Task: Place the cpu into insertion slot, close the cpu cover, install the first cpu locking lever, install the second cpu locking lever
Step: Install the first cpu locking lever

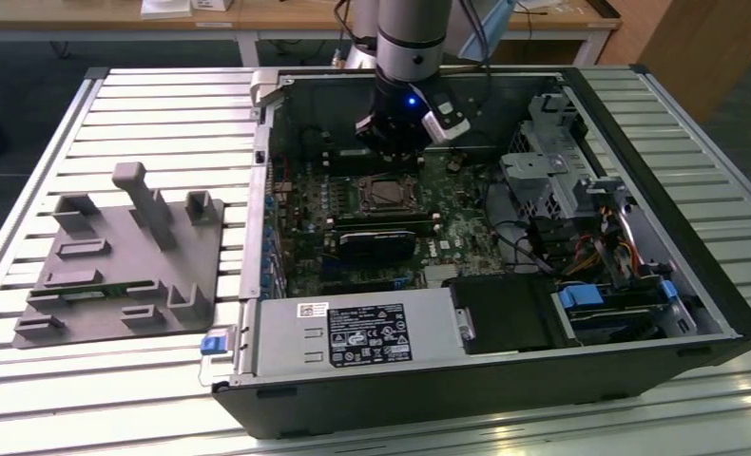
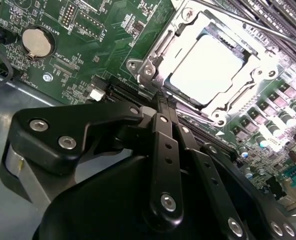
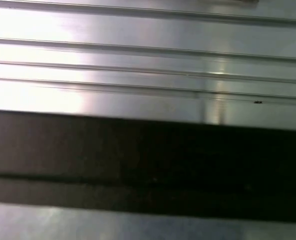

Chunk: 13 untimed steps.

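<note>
The cpu [image 2: 205,67], pale and square, lies in the insertion slot [image 1: 382,193] on the green board. The silver cpu cover [image 2: 152,52] lies flat around it, framing the chip through its window. My gripper [image 2: 162,102] is shut, its black fingers [image 2: 162,145] meeting at the tips right at the corner of the cover's frame. I cannot tell whether they pinch anything. A thin metal rod [image 2: 257,30] runs past the slot's other side. In the exterior view the gripper [image 1: 391,160] hangs inside the open computer case, just behind the slot.
The case's walls [image 1: 680,237] surround the board. A black block [image 1: 378,237] sits just in front of the slot, a power supply [image 1: 350,334] at the case front, a drive cage [image 1: 547,180] to the exterior view's right. A grey fixture plate [image 1: 122,256] lies on the slatted table.
</note>
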Tool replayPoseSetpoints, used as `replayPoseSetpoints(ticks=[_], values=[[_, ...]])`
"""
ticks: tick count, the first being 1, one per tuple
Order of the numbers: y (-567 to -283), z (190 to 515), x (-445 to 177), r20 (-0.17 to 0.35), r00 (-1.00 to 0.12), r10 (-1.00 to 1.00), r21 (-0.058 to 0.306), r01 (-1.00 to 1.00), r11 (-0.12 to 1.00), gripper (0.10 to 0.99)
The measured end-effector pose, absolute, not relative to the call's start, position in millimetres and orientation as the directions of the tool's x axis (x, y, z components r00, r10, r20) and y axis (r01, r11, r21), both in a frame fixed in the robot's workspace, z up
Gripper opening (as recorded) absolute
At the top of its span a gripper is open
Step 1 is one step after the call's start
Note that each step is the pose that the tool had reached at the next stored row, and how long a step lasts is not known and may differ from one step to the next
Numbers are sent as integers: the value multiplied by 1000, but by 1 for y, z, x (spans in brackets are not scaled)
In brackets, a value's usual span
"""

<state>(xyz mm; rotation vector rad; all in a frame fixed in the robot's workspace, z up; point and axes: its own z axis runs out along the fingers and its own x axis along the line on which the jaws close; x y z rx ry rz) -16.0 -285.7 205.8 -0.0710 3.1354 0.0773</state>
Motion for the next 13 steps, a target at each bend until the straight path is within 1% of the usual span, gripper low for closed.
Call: replayPoseSetpoints(ticks=[13], values=[[-285,200,-13,-5,-999,-45,46,-45,998,106]])
